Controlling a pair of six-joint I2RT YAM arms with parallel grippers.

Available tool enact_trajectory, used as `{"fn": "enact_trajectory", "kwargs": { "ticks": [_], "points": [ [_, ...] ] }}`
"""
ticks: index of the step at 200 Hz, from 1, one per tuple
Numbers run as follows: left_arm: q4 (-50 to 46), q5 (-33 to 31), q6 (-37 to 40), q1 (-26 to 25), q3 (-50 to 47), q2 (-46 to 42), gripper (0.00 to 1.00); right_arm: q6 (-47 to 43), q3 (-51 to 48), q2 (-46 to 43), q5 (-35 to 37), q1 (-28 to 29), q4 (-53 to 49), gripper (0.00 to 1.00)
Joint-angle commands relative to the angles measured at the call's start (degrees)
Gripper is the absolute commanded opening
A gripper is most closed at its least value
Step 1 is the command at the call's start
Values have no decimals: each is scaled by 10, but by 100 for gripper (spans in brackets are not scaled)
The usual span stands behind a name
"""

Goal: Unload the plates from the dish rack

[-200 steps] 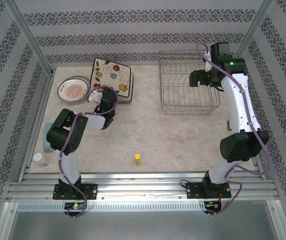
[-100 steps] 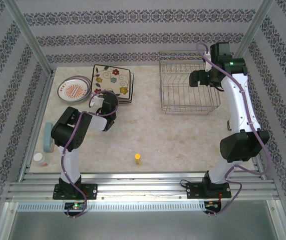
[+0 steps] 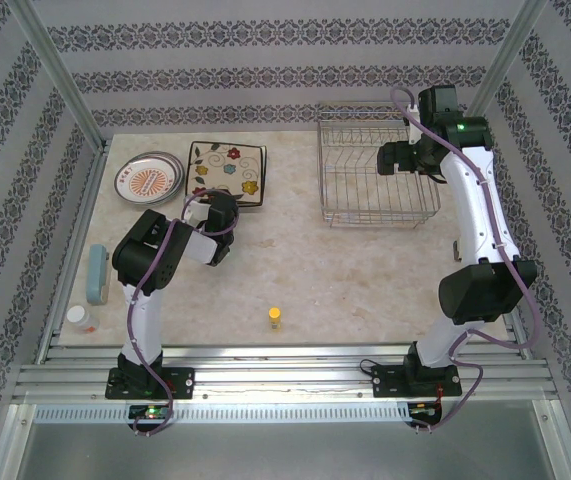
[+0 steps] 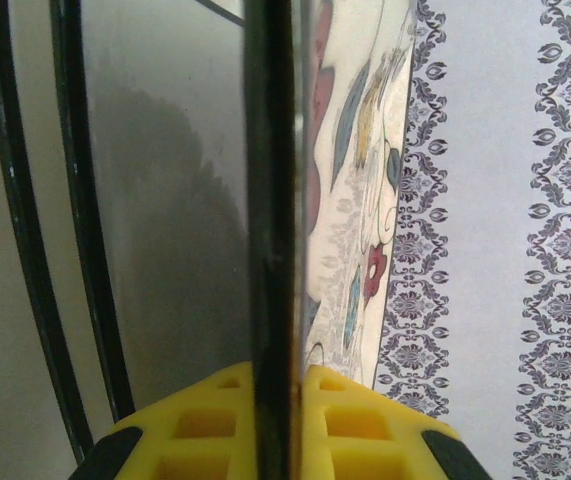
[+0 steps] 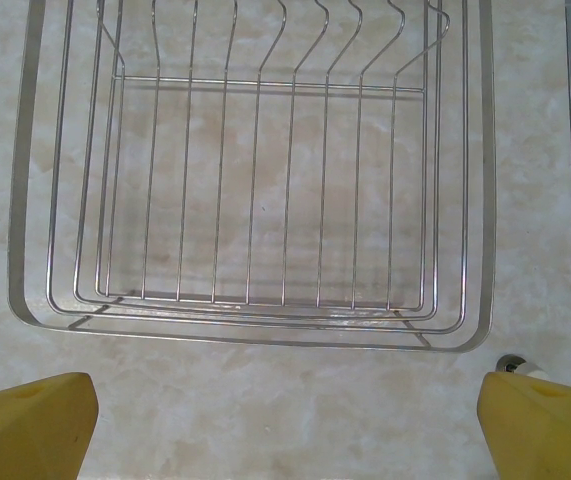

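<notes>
Lighting is bright, even and diffuse, coming from overhead. In the top view the surface (image 3: 305, 270) is uniformly lit, and the arms cast short, soft shadows. In the left wrist view the square plate (image 4: 350, 200) has a blurred near rim, with a broad grey shadow to its left. In the right wrist view the dish rack (image 5: 255, 310) is sharp, and its wires throw faint shadows.

Marbled table (image 3: 315, 270), dish rack (image 3: 370, 215), plates (image 3: 148, 180), yellow bottle (image 3: 276, 318)

Lab test booth: aluminium frame (image 3: 285, 380), wallpapered panels (image 3: 285, 60), marble-look tabletop (image 3: 345, 270).
</notes>
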Motion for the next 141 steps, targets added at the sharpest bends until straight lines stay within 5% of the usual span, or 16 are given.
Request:
{"fn": "enact_trajectory", "kwargs": {
  "ticks": [1, 97, 141],
  "points": [
    [108, -12, -33, -2, 18, -14, 0, -7, -9, 5, 0, 6, 2, 98],
    [44, 17, -60, 10, 16, -23, 0, -8, -9, 8, -5, 7, 6, 98],
    [25, 26, -63, 15, 17, -27, 11, -7, -11, 10, -6, 7, 7, 98]
  ]
}}
